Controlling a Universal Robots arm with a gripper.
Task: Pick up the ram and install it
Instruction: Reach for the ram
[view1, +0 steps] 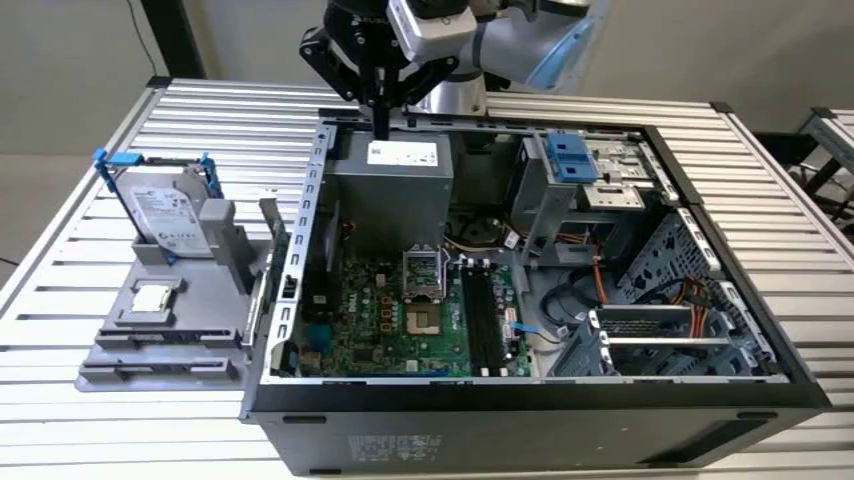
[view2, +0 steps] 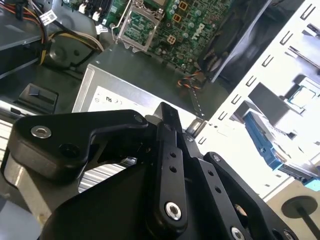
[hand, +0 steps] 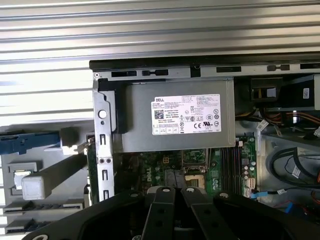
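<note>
gripper (view1: 380, 125): black fingers drawn together to a single tip, nothing seen between them; hangs point-down over the far end of the open computer case (view1: 534, 420). in both wrist views its linkage sits in the foreground (view2: 167, 112) (hand: 172, 192).
power supply (view1: 394, 165): grey box with white label, directly beneath the fingertips, apart from them.
motherboard (view1: 387, 310): green, nearer the camera than the power supply; black slots (view1: 487, 315) lie along it, toward the exterior view's right.
ram (view1: 271, 235): seemingly the thin strip standing on edge just outside the case wall, at the exterior view's left; well apart from the gripper, untouched.
grey fixture (view1: 147, 350): beside the case on the slatted table (view1: 214, 110); carries the ram, a hard drive (view1: 167, 215) in a blue frame and a small square chip (view1: 154, 297).
</note>
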